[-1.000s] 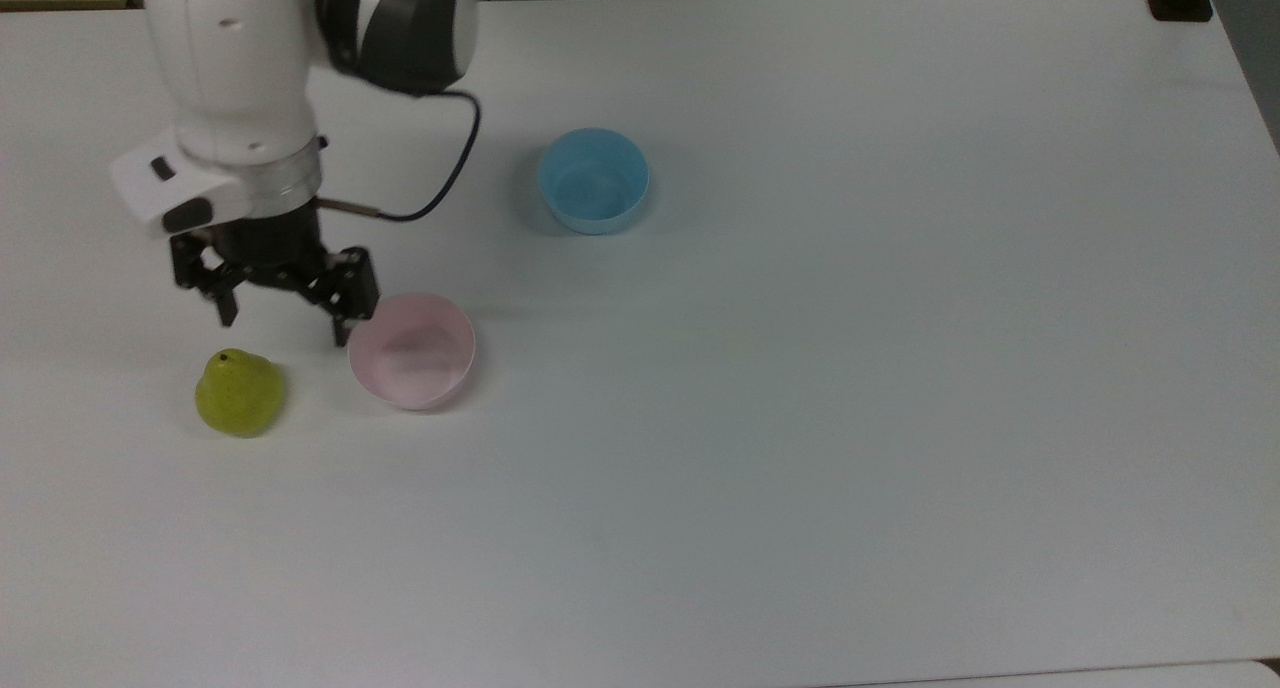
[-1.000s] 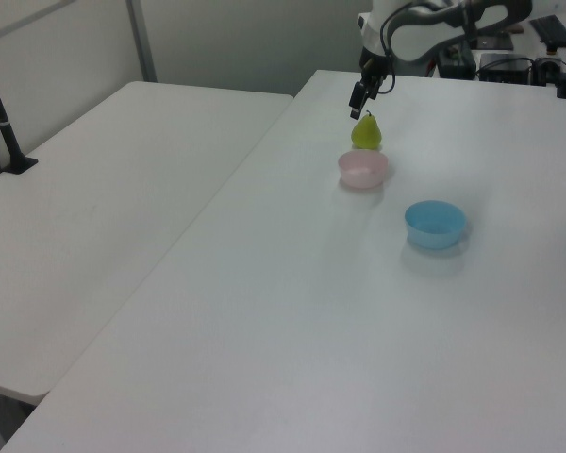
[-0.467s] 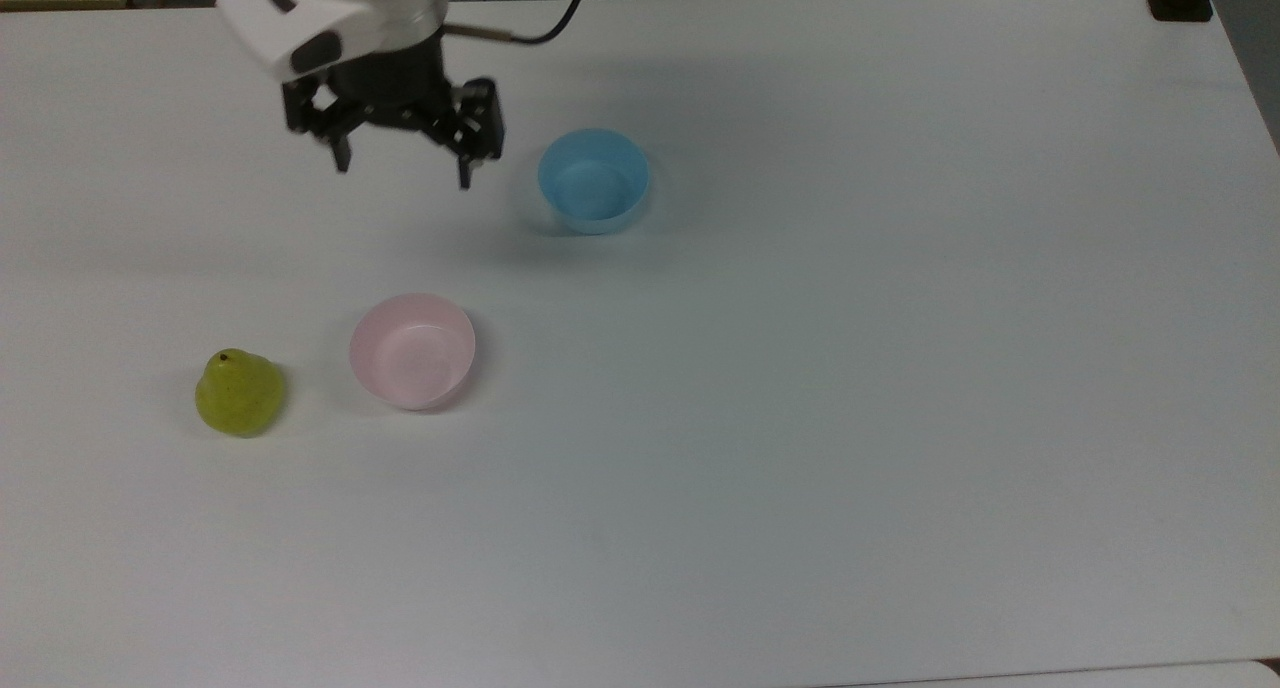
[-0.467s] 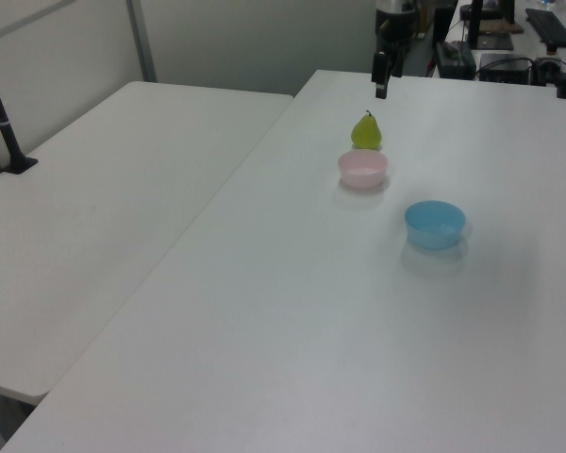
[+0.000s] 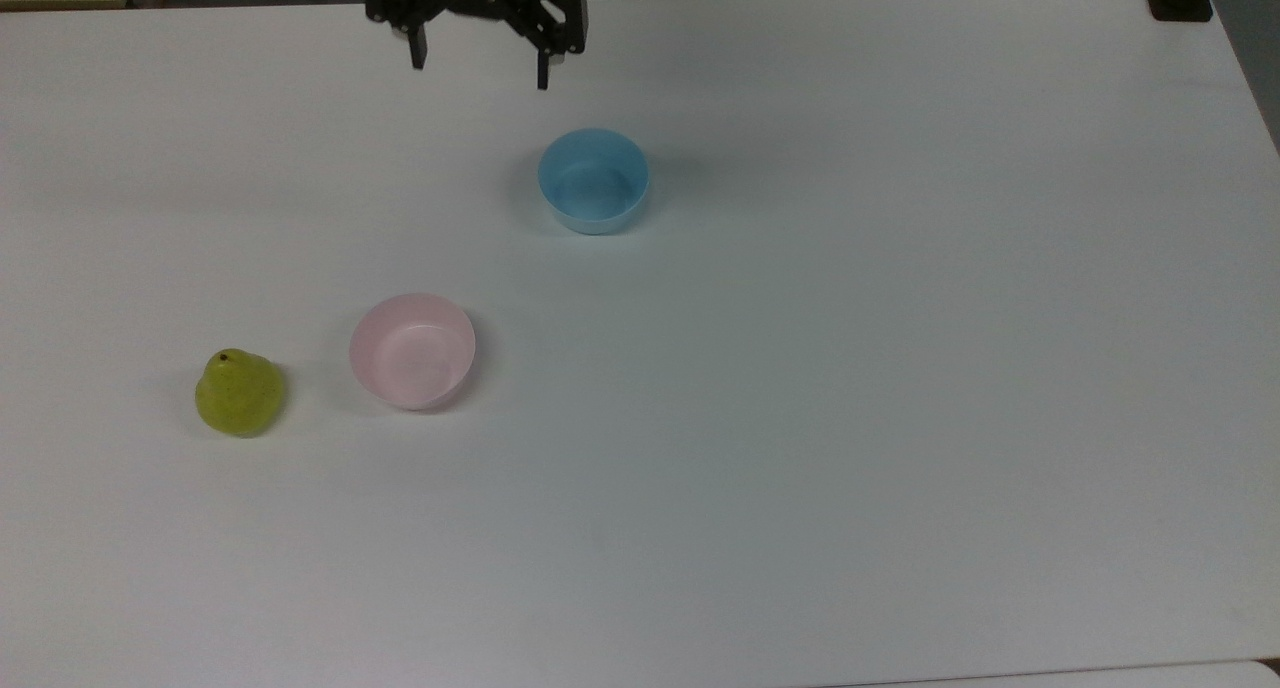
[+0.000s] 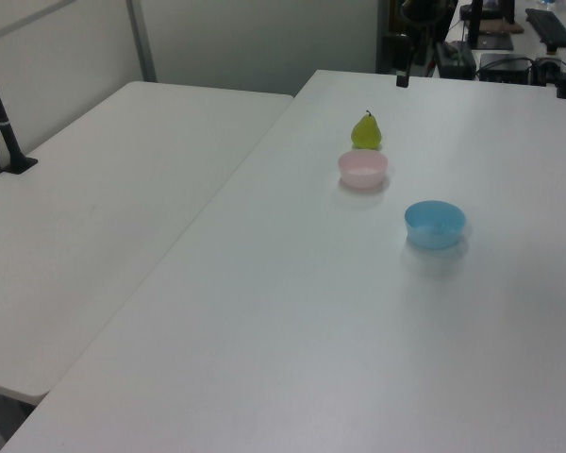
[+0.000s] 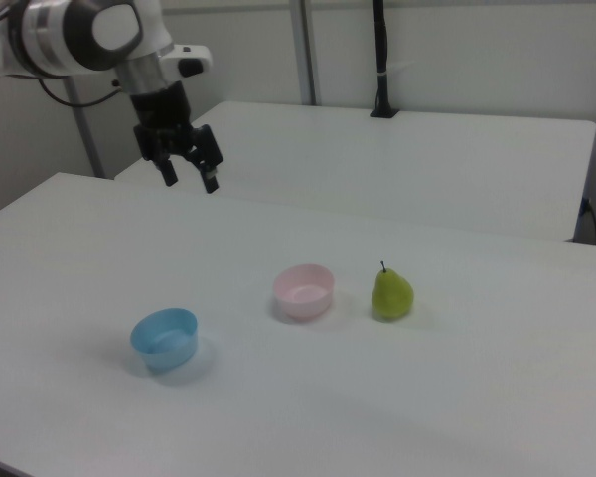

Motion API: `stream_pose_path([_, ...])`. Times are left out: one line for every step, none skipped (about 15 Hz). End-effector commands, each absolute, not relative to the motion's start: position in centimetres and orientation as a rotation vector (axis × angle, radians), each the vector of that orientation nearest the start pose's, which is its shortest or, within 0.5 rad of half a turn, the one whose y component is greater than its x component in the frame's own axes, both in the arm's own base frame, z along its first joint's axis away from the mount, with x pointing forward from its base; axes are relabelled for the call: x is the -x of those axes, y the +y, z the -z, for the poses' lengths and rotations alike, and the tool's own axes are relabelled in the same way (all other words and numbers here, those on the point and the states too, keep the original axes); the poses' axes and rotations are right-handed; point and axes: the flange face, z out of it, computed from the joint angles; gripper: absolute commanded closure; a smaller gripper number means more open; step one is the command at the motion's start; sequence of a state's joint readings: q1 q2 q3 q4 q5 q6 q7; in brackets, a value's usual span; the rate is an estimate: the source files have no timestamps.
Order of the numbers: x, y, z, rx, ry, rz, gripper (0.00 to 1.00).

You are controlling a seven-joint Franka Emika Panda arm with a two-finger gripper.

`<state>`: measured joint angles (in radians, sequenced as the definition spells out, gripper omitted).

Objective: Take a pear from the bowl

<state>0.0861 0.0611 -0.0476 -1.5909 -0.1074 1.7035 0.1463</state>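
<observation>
**Standing pear, empty pink bowl, jaws up high**

Sitting upright on the white surface (image 5: 800, 418), the pear (image 5: 239, 394) rests just outside the pink bowl (image 5: 412, 350), with a narrow strip of bare surface between them. Its narrow top with the dark dot points up. In the top view it lies to the pink bowl's left; in the right view it is on the bowl's right (image 7: 304, 290), stem up (image 7: 391, 292); in the left view it stands just behind the bowl (image 6: 362, 169). The pink bowl has nothing in it, only its smooth pale inside.

A light blue bowl (image 5: 593, 180) stands well apart from the pink one, toward the upper right of it in the top view, and it too holds nothing.

The gripper (image 5: 478, 66) hangs in the air far from the pink bowl, past the blue one, near the surface's far edge in the top view. Its jaws are spread wide and grip nothing (image 7: 189, 180).
</observation>
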Motion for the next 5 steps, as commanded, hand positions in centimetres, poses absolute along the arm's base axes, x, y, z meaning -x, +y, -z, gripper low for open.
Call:
stream_pose_path([-56.46,1.81,-59.17,3.221,0.256,0.044,0.00])
stream_pose_path([-56.40,1.74,-59.24,3.219,0.258,0.044,0.00])
stream_pose_path([-56.41,1.56,-59.43,3.218,0.263,0.053,0.00])
stream_pose_path([-56.48,1.40,-59.43,3.217,0.268,0.056,0.00])
stream_pose_path([-56.52,1.25,-59.34,3.216,0.271,0.053,0.00])
